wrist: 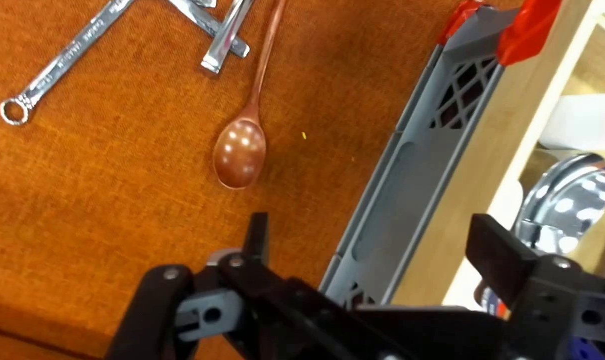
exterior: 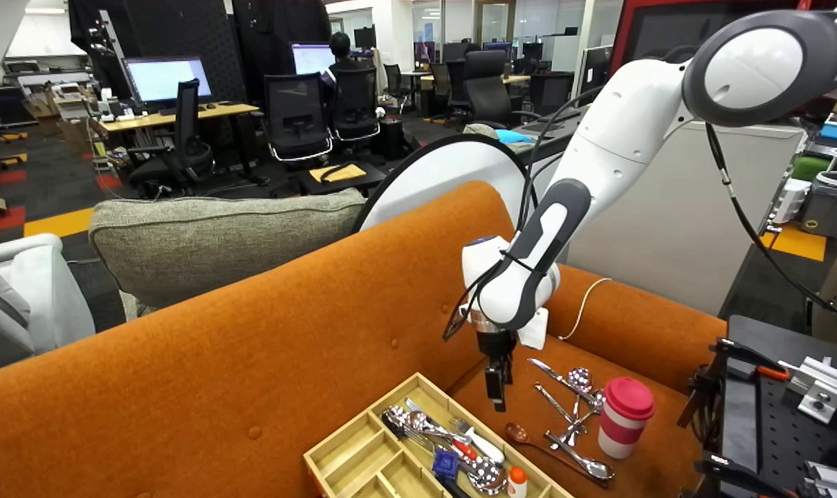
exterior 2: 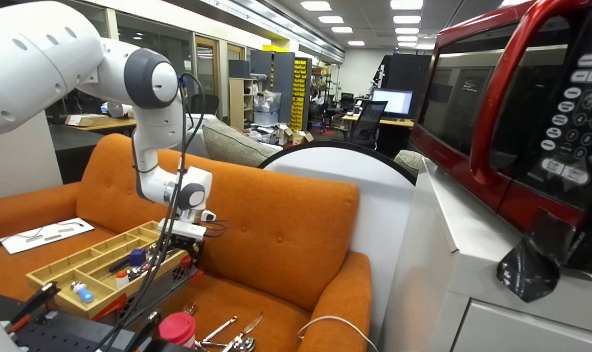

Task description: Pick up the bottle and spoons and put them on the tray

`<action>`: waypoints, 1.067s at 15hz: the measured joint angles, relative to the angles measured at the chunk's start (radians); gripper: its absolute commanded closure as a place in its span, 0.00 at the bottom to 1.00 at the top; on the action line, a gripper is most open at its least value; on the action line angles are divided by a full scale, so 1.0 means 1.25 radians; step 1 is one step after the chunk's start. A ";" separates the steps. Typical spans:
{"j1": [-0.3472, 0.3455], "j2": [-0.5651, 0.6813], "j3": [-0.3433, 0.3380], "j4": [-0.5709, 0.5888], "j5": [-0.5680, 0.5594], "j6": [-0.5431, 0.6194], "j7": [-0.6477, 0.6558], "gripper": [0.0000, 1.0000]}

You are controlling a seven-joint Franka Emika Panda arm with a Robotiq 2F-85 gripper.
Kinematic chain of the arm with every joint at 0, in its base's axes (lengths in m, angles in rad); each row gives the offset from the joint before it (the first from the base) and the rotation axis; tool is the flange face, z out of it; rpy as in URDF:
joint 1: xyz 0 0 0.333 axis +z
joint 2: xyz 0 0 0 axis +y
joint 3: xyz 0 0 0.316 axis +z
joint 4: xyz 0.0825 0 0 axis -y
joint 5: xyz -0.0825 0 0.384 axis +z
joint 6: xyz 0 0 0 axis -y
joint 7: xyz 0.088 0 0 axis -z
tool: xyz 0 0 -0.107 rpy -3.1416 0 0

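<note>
pincer (wrist: 372, 232) spread | wooden tray (wrist: 482, 175) just beside | silver spoon (exterior: 600, 470) farther off on couch (exterior: 363, 311)

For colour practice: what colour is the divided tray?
Yellowish tan; the tray shows best in an exterior view.

Polished silver metal spoons (exterior: 597, 469), a glossy reddish-brown wooden spoon (wrist: 240, 152) and a white and pink bottle (exterior: 623, 425) with a smooth, matt red lid (exterior: 629, 396) sit near a satin-smooth, pale tan wooden rectangular tray (exterior: 351, 443), flanked by an orange sofa (exterior: 266, 373) in matt woven cloth.
</note>
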 measured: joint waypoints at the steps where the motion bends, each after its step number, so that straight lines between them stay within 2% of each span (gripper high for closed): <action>1: -0.001 0.014 -0.009 -0.003 0.002 0.023 0.022 0.00; 6: -0.014 0.109 -0.039 0.009 0.037 0.102 0.124 0.00; 12: -0.047 0.255 -0.041 0.099 0.061 0.094 0.172 0.00; 16: -0.051 0.267 -0.035 0.126 0.061 0.077 0.173 0.00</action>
